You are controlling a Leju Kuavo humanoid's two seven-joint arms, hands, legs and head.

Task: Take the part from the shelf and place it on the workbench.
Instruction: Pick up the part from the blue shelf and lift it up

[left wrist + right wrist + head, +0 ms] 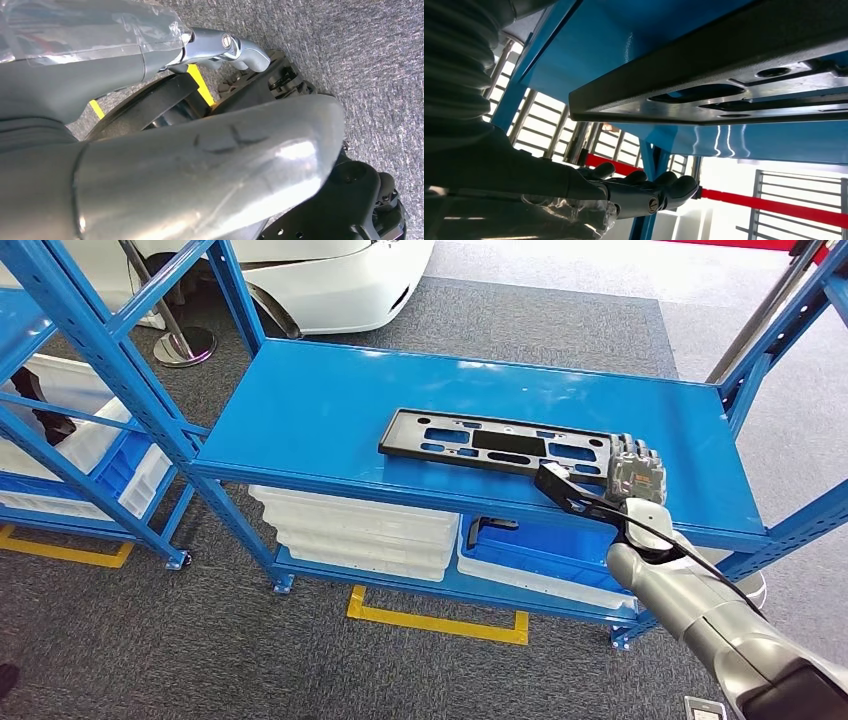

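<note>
Part: flat black perforated plate, lying on the blue surface, toward its right half. Right robot hand: at the plate's right end, arm extended from below; fingers extended, grip on plate cannot be told. Left robot hand: hanging over carpet, fingers extended, holding nothing.

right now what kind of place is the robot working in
Probably a car workshop or factory parts area: blue steel shelving, white storage bins underneath, a white car behind, and yellow floor markings.
</note>
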